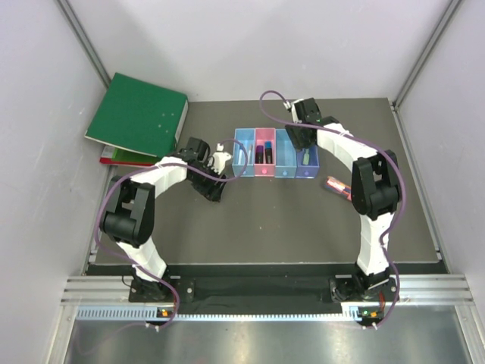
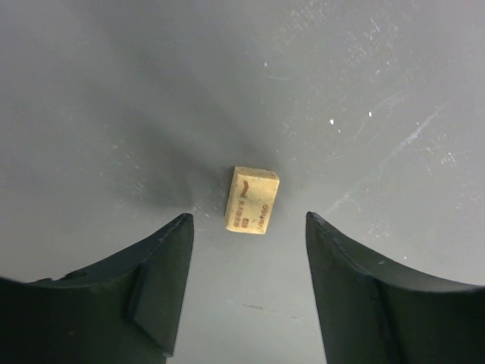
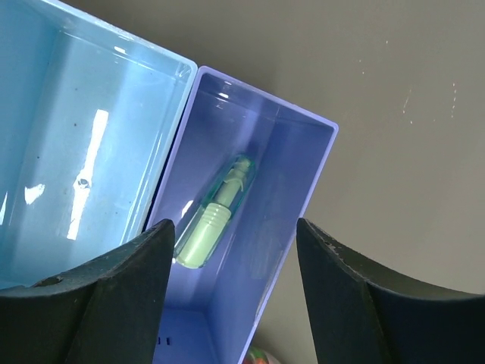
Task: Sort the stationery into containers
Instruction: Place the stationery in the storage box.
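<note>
The containers are a joined row of four bins: light blue (image 1: 244, 150), pink (image 1: 264, 155), light blue (image 1: 285, 157) and purple (image 1: 307, 161). My left gripper (image 2: 246, 220) is open, low over the mat left of the row (image 1: 214, 161). A small tan eraser-like block (image 2: 252, 200) lies on the mat just ahead of its fingertips, untouched. My right gripper (image 3: 235, 227) is open and empty above the purple bin (image 3: 295, 197), which holds a pale green piece (image 3: 216, 212). Dark markers (image 1: 262, 154) lie in the pink bin. A pink-red tube (image 1: 339, 186) lies on the mat right of the bins.
Large green binders (image 1: 140, 117) lie stacked at the back left. The light blue bin (image 3: 83, 152) beside the purple one looks bare inside. Grey walls close in the mat (image 1: 265, 220) on three sides.
</note>
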`<state>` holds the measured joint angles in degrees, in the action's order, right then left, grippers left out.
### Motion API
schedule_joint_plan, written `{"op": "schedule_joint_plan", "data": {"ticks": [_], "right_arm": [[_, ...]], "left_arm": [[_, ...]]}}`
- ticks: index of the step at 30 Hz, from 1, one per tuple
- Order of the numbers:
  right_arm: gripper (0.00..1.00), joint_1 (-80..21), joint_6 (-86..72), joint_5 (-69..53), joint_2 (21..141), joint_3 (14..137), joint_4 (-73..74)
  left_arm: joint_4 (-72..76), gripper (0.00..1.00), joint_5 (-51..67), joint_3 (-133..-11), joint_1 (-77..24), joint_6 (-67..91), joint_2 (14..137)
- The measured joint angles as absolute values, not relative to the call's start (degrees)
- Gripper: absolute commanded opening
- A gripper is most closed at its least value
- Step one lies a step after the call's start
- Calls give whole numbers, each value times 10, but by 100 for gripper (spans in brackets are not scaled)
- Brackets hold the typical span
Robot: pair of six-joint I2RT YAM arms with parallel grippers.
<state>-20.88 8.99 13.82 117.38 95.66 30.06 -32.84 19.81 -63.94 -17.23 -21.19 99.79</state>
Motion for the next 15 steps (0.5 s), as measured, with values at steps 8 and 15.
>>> {"op": "schedule_joint_plan", "data": {"ticks": [8, 15], "right_arm": [[65, -209, 99, 138, 1150, 958, 311], [65, -209, 115, 141, 1110, 969, 316]], "left_arm": [[-289, 54, 201, -642, -172, -240, 1026], [-266, 36, 207, -644, -172, -259, 1034]]}}
